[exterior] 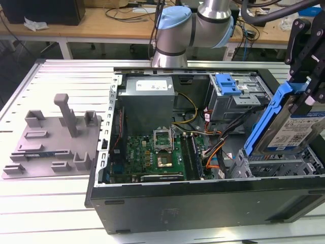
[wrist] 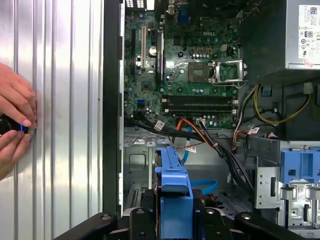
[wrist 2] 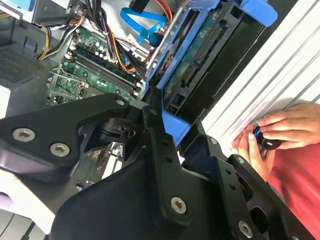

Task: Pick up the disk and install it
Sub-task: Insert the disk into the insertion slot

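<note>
The exterior view takes in only part of the table (exterior: 51, 203). The open computer case (exterior: 203, 198) lies on its side across the middle, and a grey moulded tray (exterior: 56, 137) sits near the table edge on the exterior view's left, right beside the case. In this view the arm (exterior: 193, 25) rises behind the case's far edge. The gripper (exterior: 304, 89) hangs over the case's near corner on the exterior view's right, its black fingers clamped on the upper end of the disk (exterior: 289, 127). The disk is steeply tilted, label face showing, with its lower end just above the metal drive cage (exterior: 274, 162); whether they touch cannot be told. The second wrist view shows the disk (wrist 2: 200, 55) from its other side, with a green circuit board and connector inside the blue frame. It also shows a person's hands (wrist 2: 280, 130) on the slatted table beside the case wall, around a small black object (wrist 2: 265, 140). The first wrist view looks straight down onto the motherboard (wrist: 200, 70). There the disk (wrist: 173, 185) appears edge-on as a blue strip, held between the fingers.
</note>
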